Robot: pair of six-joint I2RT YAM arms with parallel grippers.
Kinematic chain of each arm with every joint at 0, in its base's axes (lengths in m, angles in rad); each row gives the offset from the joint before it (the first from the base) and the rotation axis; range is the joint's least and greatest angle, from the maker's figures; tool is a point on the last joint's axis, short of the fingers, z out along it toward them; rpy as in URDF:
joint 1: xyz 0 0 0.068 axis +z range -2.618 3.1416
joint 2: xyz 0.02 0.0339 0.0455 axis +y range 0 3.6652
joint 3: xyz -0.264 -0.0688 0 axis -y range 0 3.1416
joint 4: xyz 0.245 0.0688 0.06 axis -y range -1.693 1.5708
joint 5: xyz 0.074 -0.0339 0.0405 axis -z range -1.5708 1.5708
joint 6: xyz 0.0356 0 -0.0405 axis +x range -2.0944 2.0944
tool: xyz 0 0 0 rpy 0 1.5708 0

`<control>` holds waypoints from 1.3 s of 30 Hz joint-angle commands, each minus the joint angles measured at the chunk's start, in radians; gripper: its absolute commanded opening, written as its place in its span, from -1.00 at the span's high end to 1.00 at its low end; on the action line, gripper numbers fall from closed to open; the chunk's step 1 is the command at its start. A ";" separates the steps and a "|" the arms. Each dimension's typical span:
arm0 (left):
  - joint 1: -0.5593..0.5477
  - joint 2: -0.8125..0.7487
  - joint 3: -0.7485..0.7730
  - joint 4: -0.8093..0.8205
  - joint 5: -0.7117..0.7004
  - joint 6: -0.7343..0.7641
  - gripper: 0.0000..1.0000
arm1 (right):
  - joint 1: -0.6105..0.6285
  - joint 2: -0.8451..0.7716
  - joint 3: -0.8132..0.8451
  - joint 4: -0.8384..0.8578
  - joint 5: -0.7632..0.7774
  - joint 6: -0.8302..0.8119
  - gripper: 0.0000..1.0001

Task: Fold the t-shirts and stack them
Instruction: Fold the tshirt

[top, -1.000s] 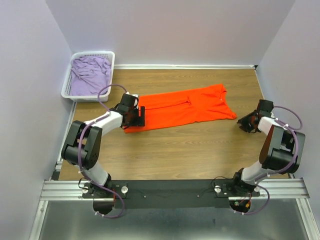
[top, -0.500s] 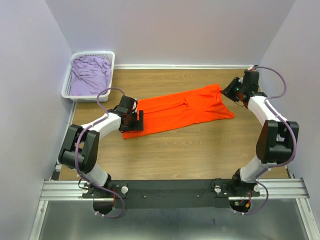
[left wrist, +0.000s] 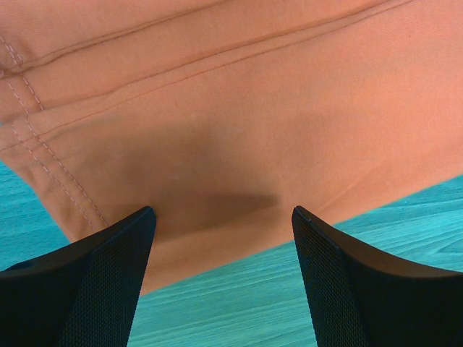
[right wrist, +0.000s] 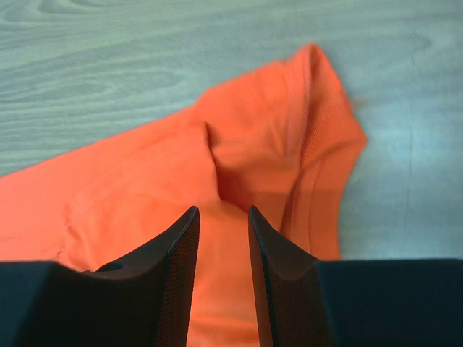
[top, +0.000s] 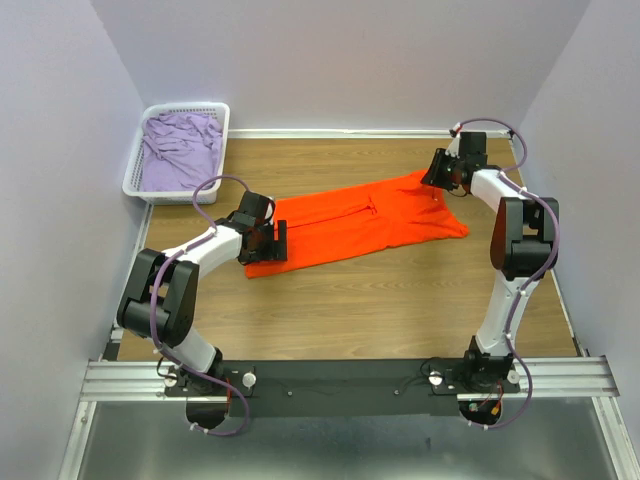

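Note:
The orange t-shirt [top: 370, 220] lies flat on the wooden table as a long folded strip. My left gripper [top: 279, 240] is open over its left end. In the left wrist view [left wrist: 223, 211] the jaws stand wide apart over the shirt's [left wrist: 217, 108] edge and hold nothing. My right gripper [top: 438, 176] is at the shirt's far right corner. In the right wrist view [right wrist: 222, 210] the jaws stand narrowly apart just above the bunched cloth [right wrist: 145, 195]. The lilac t-shirt [top: 180, 150] lies crumpled in the basket.
The white lattice basket [top: 186, 108] stands at the far left corner by the left wall. Walls close in the table on the left, back and right. Bare wood [top: 350, 310] lies between the shirt and the arm bases.
My right arm has swung from the table's right side up to the shirt's far right corner. My left gripper has stayed at the left end; the shirt shifted slightly.

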 commanded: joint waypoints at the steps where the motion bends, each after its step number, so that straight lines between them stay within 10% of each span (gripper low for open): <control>1: -0.002 0.018 -0.025 -0.005 -0.006 -0.008 -0.68 | 0.000 0.060 0.073 0.007 -0.100 -0.076 0.19; 11: -0.002 0.030 -0.033 -0.002 -0.009 -0.008 -0.69 | -0.001 0.155 0.130 0.001 -0.160 -0.073 0.21; 18: -0.002 0.042 -0.037 -0.001 -0.008 -0.008 -0.69 | 0.000 0.150 0.169 -0.007 -0.209 -0.082 0.84; 26: -0.002 0.053 -0.048 0.001 -0.011 -0.002 -0.69 | 0.000 0.170 0.238 -0.022 -0.219 -0.110 0.85; 31: -0.002 0.061 -0.048 0.004 -0.011 -0.006 -0.68 | 0.000 0.228 0.262 -0.036 -0.209 -0.116 0.73; 39: -0.002 0.016 -0.008 -0.007 -0.016 -0.031 -0.71 | 0.002 0.175 0.319 -0.120 -0.069 -0.078 -0.05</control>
